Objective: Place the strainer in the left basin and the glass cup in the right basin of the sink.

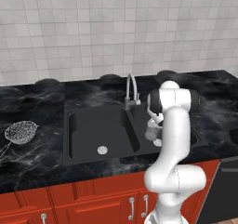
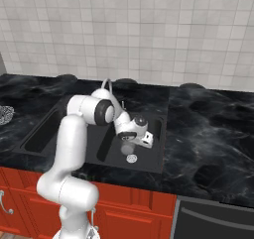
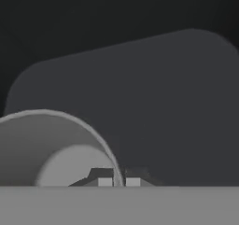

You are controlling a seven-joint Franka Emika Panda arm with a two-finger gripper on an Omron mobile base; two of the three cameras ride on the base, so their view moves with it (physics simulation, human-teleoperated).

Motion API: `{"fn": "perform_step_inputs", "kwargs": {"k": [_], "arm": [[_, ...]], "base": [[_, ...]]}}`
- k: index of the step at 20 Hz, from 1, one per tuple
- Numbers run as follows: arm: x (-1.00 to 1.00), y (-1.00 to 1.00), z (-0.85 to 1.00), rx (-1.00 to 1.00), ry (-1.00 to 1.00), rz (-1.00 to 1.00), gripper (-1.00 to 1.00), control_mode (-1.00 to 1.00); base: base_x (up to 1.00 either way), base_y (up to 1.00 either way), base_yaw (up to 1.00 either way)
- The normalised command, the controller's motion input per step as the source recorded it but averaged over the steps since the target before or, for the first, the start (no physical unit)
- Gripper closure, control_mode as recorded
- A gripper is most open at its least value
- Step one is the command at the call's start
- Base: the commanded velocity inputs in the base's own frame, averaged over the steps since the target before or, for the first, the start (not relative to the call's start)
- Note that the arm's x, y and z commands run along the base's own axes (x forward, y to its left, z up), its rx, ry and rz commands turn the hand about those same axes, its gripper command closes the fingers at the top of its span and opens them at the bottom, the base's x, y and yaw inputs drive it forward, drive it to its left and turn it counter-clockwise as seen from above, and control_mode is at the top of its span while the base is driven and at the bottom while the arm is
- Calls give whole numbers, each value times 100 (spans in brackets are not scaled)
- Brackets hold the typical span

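The glass cup (image 3: 56,149) hangs above the floor of the narrow right basin (image 2: 149,151), pale and translucent, its rim pinched between my fingertips (image 3: 105,180). My gripper (image 2: 128,141) is shut on that rim and points down into the basin. From the left, the cup (image 1: 149,133) shows just under the hand, beside the white forearm. The mesh strainer (image 1: 21,131) lies on the counter far left of the sink, its wire handle trailing toward the front edge. The wide left basin (image 1: 88,130) holds only its drain.
The curved silver faucet (image 1: 131,92) rises at the divider, just behind my hand. Black marbled counter (image 2: 208,134) stretches to the right of the sink. Red cabinet doors (image 1: 93,204) run below the counter edge.
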Motion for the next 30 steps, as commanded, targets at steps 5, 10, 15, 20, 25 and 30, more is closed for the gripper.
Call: {"fn": "perform_step_inputs", "kwargs": {"k": [5,10,15,20,25,30], "arm": [[31,0,-39,-2,1,0,100,-100],[21,0,-21,-3,1,0,-100,-100],[-43,7,27,0,-5,2,-100,-100],[-58,19,53,0,-10,3,-100,-100],[-54,13,52,0,-10,3,-100,-100],[-52,4,36,0,-7,3,-100,-100]], "base": [[0,0,0],[0,0,0],[0,0,0],[0,0,0],[0,0,0],[0,0,0]]}}
